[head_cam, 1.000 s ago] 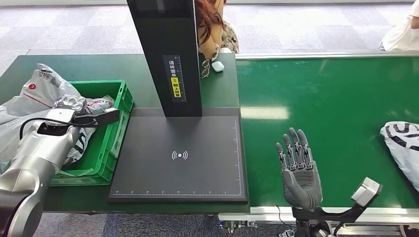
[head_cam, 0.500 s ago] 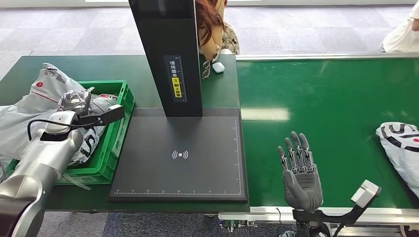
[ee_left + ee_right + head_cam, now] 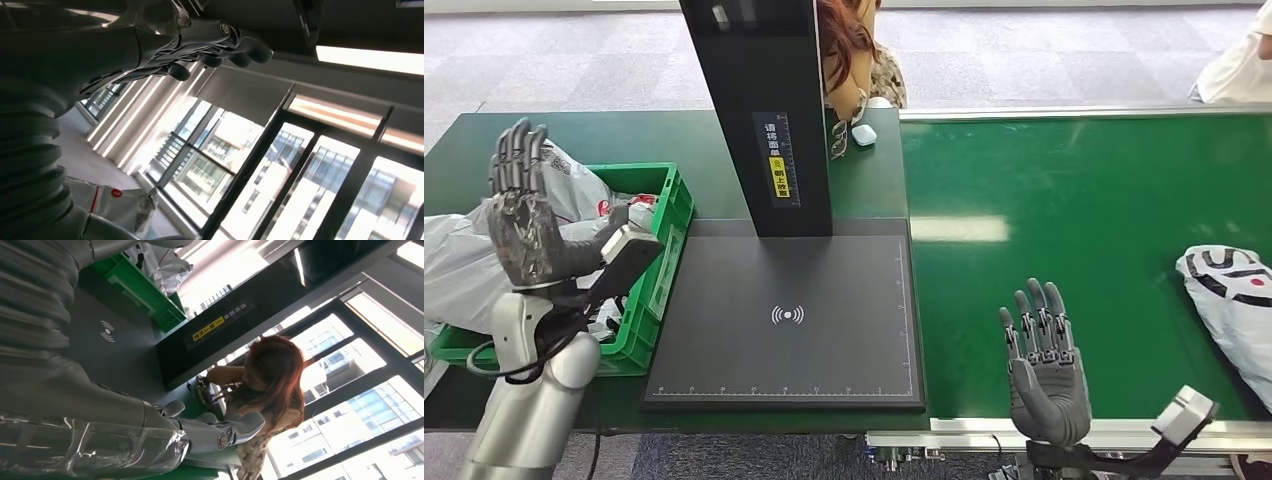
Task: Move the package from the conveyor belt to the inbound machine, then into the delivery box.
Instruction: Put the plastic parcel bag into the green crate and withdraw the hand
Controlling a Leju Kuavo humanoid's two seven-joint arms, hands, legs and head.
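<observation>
The left robot hand (image 3: 524, 215) is now raised, spread and empty, above the green plastic delivery box (image 3: 659, 250); the white printed plastic package (image 3: 1234, 300) has drifted closer along the green conveyor belt (image 3: 1074, 200), so the spread right robot hand (image 3: 1046, 365) is judged to take it next.

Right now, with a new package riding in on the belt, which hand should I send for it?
Right. The right hand is open, upright at the belt's near edge, and the white package lies on the belt on that same side. The left hand is raised by the green box, across the scanner pad.
</observation>
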